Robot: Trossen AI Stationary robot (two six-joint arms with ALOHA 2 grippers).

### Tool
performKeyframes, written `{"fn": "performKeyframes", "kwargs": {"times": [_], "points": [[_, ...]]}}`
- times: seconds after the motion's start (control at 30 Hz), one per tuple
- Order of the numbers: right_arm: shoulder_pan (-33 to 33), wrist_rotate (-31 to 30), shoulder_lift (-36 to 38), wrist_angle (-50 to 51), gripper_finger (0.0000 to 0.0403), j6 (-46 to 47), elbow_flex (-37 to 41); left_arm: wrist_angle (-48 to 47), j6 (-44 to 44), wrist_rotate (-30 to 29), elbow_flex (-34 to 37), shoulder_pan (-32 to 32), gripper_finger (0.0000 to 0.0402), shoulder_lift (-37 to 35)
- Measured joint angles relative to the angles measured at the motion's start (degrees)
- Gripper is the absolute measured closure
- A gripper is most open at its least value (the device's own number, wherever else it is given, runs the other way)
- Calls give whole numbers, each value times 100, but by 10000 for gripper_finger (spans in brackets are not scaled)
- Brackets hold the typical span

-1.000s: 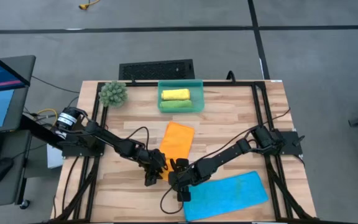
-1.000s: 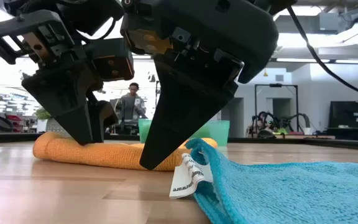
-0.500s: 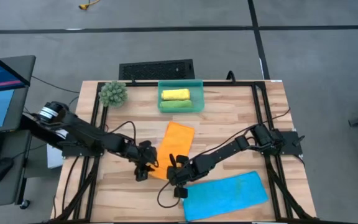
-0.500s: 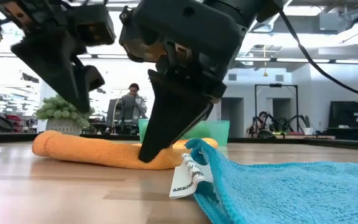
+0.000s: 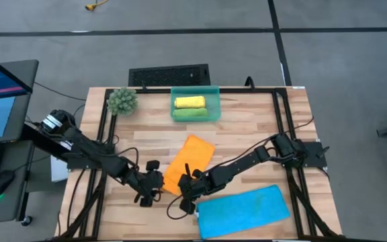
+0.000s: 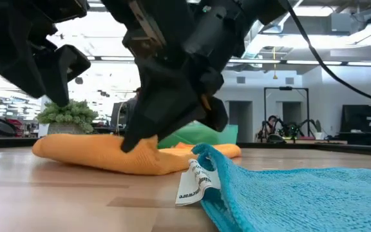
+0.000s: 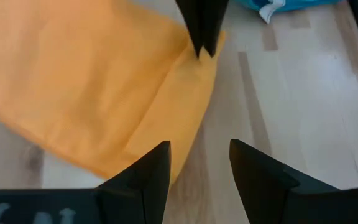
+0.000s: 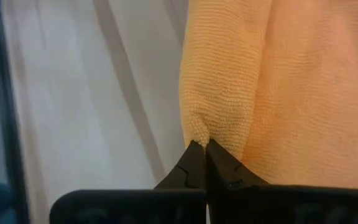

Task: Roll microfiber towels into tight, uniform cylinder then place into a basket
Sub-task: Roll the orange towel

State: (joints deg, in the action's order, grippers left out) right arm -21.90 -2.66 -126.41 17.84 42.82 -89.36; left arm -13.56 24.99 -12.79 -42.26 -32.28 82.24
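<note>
Near the middle of the wooden table (image 5: 261, 128), the orange towel (image 5: 188, 163) lies slanted and mostly flat, and the right gripper (image 5: 185, 190) has its fingers pinched tight on that towel's near corner. The right wrist view shows this best: the two dark tips meet on a small pucker at the towel's folded edge, a detail too small to read from above. The left gripper (image 5: 146, 195) sits just beside the towel's near left corner with its fingers (image 7: 143, 177) spread and nothing between them; its wrist view shows bare wood in the gap and the towel's edge just beyond. From above alone, the teal basket (image 5: 195, 93) appears at the table's far edge with a yellow roll (image 5: 189, 102) and a green roll (image 5: 189, 113) inside. The blue towel (image 5: 243, 211) lies flat at the near right, and the low view reveals its white tag (image 6: 194, 183).
</note>
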Motion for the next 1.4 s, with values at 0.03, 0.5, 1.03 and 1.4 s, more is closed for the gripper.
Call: {"fn": "performKeyframes", "kwargs": {"times": [0.03, 0.5, 1.03, 1.4], "points": [[3, -2, 0, -36, 397, 125, 0, 61, -21, 1, 0, -16, 244, 68], [67, -33, 11, 184, 398, 1942, -9, 1077, -270, -36, -5, -274, 244, 942], [67, -184, 190, 58, 399, 2538, -24, 1119, -613, -142, -2, -31, 244, 990], [-37, -491, 190, 38, 399, 3921, -24, 1169, -947, -606, -2, 134, 244, 990]]}}
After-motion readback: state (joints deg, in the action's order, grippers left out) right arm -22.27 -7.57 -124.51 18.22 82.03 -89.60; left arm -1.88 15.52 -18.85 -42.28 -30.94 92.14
